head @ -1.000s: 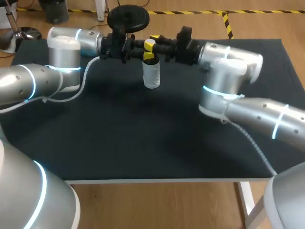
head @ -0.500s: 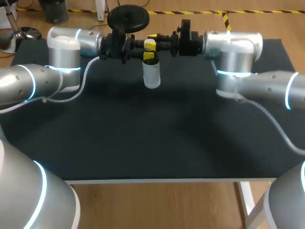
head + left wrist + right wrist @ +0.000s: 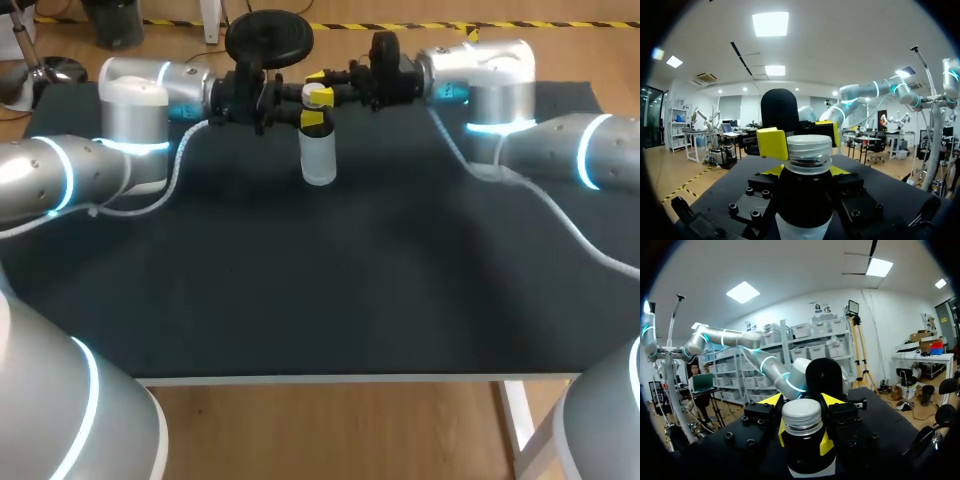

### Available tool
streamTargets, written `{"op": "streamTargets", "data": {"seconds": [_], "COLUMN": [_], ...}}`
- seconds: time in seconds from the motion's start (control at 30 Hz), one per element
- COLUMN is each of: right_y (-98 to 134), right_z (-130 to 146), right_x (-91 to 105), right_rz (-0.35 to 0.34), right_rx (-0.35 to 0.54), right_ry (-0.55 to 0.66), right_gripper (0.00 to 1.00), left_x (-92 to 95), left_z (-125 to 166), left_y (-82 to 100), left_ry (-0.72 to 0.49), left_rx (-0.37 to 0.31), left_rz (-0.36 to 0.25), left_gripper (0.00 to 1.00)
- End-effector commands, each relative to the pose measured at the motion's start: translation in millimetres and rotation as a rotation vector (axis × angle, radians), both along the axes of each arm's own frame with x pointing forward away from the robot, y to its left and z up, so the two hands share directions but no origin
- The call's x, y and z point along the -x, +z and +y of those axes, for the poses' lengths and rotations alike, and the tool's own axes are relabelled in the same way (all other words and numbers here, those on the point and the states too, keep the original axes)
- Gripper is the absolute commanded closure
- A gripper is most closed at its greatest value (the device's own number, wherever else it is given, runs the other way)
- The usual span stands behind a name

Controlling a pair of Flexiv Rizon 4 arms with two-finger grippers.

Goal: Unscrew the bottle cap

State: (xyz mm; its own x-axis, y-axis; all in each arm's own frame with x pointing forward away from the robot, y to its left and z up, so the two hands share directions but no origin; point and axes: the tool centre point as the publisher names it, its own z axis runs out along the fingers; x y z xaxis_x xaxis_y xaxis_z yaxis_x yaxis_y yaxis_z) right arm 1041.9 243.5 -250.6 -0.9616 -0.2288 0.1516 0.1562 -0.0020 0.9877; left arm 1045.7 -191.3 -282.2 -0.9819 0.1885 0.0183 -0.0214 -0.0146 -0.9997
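Clamped, both of them: left gripper (image 3: pixel 309 110) pinches the bottle (image 3: pixel 318 158) at its neck, right gripper (image 3: pixel 323 86) squeezes the cap (image 3: pixel 320 96) from two sides. Head view hides most of that grip. The wrist views give it away: yellow tips (image 3: pixel 828 401) flush against the cap, the other pair hugging the dark neck just below. Bottle upright between the two arms, close to the far edge of the table (image 3: pixel 300 290); most of the black top lies on the near side.
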Motion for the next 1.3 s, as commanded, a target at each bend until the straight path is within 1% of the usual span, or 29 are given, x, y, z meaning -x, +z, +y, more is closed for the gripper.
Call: {"op": "streamTargets", "data": {"seconds": [0.03,0.23,0.43,0.6,0.7,0.83,1.0,1.1,1.3], "right_y": [-7,-8,-9,-10,-10,-5,6,12,12], "right_z": [7,11,10,7,4,0,-6,-8,-8], "right_x": [-0.5,1.4,4.2,5.5,5.2,2.1,-1.7,-2.2,-2.1], "right_rz": [0.003,0.017,0.064,0.081,0.078,0.039,-0.008,-0.015,-0.011], "right_rx": [-0.084,-0.122,-0.177,-0.206,-0.216,-0.218,-0.223,-0.232,-0.222], "right_ry": [0.596,0.751,0.889,0.945,0.944,0.908,0.870,0.871,0.873], "right_gripper": [1.00,1.00,1.00,1.00,1.00,1.00,1.00,1.00,1.00], "left_x": [-5.4,-5.4,-5.4,-5.4,-5.4,-5.4,-5.4,-5.4,-5.4], "left_z": [-3,-3,-3,-3,-3,-3,-3,-3,-3], "left_y": [3.9,3.9,3.9,3.9,3.9,3.9,3.9,3.9,3.9], "left_ry": [0.001,0.001,0.001,0.001,0.001,0.001,0.001,0.001,0.001], "left_rx": [-0.001,-0.001,-0.001,-0.001,-0.001,-0.001,-0.001,-0.001,-0.001], "left_rz": [0.000,0.000,0.000,0.000,0.000,0.000,0.000,0.000,0.000], "left_gripper": [1.00,1.00,1.00,1.00,1.00,1.00,1.00,1.00,1.00]}}
